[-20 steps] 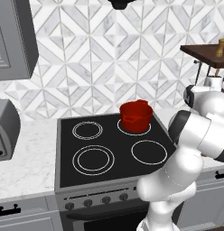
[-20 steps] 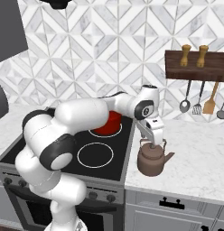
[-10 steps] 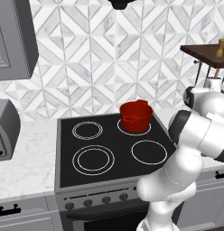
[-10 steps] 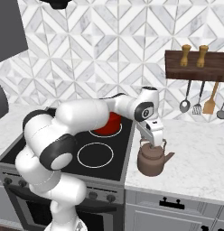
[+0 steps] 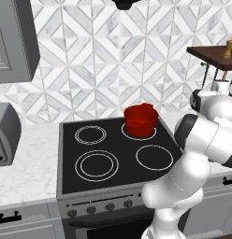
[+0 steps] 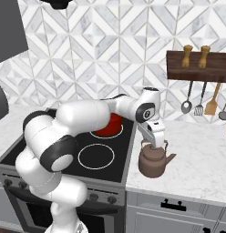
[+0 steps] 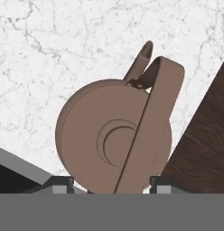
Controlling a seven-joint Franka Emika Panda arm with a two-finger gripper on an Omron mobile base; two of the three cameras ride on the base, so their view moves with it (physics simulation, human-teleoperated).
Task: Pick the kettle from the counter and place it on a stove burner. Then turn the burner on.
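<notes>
Arm down over kettle (image 6: pixel 153 160) on bench (image 6: pixel 201 154), right of the cooktop (image 5: pixel 115 154).

Fingers (image 7: pixel 63 184) barely poke up at the hand view's bottom edge, one each side of the kettle's arched handle; contact can't be judged, so gripping or just straddling can't be told. Right base view: gripper (image 6: pixel 154 144) sits at the handle top, tips hidden behind the handle. Left base view: kettle hidden behind the arm's white bulk. Hand view looks straight down on lid and knob, spout pointing about 1 o'clock, dark wood surface cutting in at 4 o'clock. Red pot (image 5: pixel 141 120) sits on the back right ring, partly hidden by the arm in right base view. Big double-ring stove burner (image 5: pixel 97 165) bare, front left. Utensils (image 6: pixel 206 104) hang under a wooden shelf (image 6: pixel 197 66) at 2 o'clock from the kettle.
</notes>
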